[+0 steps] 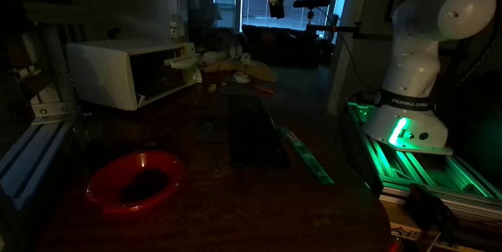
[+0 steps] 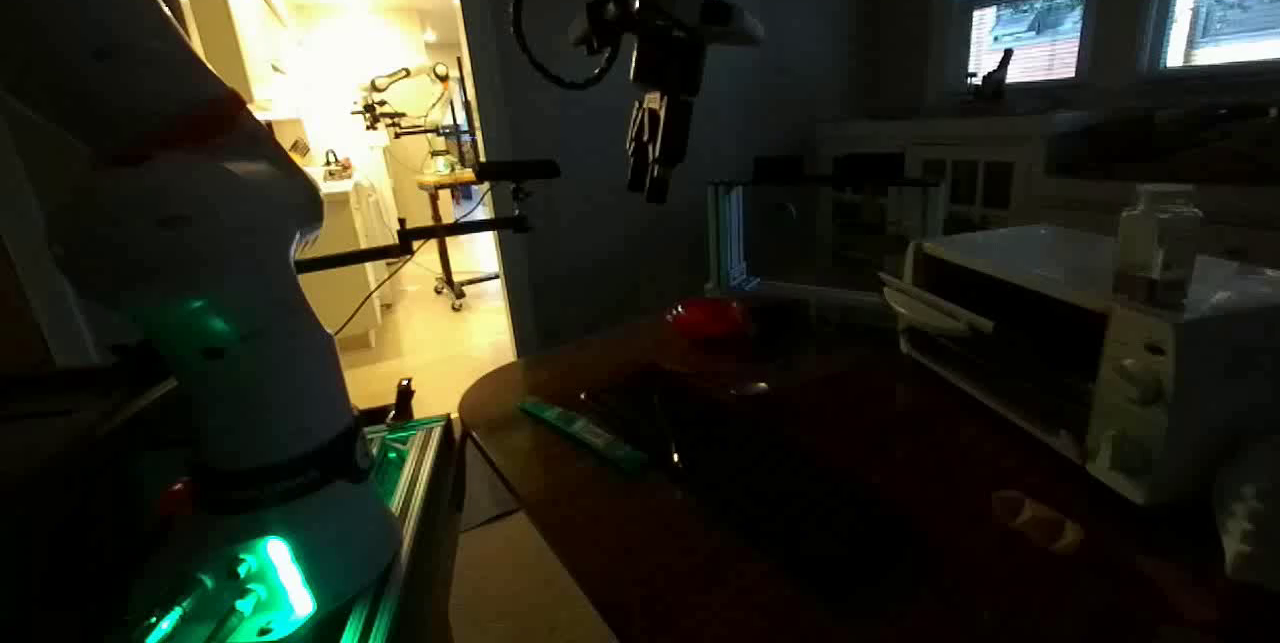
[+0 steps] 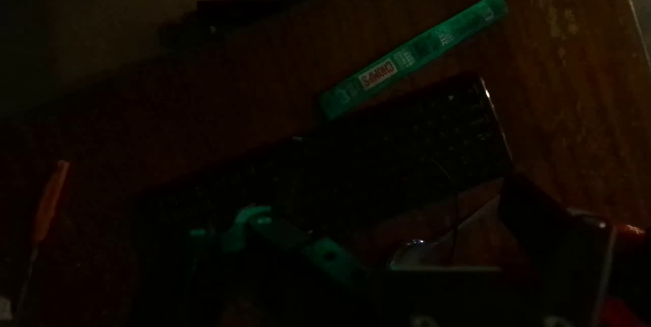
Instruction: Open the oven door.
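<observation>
The white boxy oven (image 1: pixel 100 73) stands at the table's far left in an exterior view. It also shows at the right in an exterior view (image 2: pixel 1150 403). Its front, with the oven door (image 2: pixel 1020 328), is very dark. A pale ledge or handle (image 2: pixel 935 311) juts out from the front. I cannot tell how far the door stands open. My gripper (image 2: pixel 647 191) points down, high above the table and well away from the oven. In the wrist view its fingers (image 3: pixel 384 202) are wide apart with nothing between them. The oven is out of the wrist view.
A black keyboard (image 3: pixel 346 164) lies on the table below the gripper, beside a green wrapped stick (image 3: pixel 414 57). A red bowl (image 1: pixel 98 183) stands at the table's near left. A jar (image 2: pixel 1158 243) stands on the oven. An orange object (image 3: pixel 50 202) lies on the table.
</observation>
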You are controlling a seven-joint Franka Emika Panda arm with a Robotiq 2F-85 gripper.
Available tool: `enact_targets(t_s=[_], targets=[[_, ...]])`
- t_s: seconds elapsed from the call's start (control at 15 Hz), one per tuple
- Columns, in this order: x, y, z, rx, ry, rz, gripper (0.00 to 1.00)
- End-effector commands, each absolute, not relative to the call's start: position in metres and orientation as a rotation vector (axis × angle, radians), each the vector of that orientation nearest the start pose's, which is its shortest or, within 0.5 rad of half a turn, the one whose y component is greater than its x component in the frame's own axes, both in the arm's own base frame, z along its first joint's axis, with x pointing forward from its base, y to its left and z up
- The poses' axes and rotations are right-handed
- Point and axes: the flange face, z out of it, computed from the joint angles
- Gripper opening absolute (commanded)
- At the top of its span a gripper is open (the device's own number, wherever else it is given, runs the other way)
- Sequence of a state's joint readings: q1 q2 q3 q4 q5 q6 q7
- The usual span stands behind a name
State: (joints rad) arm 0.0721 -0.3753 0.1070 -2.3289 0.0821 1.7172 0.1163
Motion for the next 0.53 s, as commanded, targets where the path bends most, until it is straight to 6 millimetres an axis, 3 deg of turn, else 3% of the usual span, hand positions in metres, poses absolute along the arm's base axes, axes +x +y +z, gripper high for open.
enact_targets(t_s=[0.0,0.27,0.47], targets=[[0.401,0.082,0.465,-3.113,-0.045,0.378,1.00],[0.401,0.082,0.465,-3.113,-0.045,0.378,1.00],[0.425,0.072,0.462,-3.129,-0.018,0.244,1.00]])
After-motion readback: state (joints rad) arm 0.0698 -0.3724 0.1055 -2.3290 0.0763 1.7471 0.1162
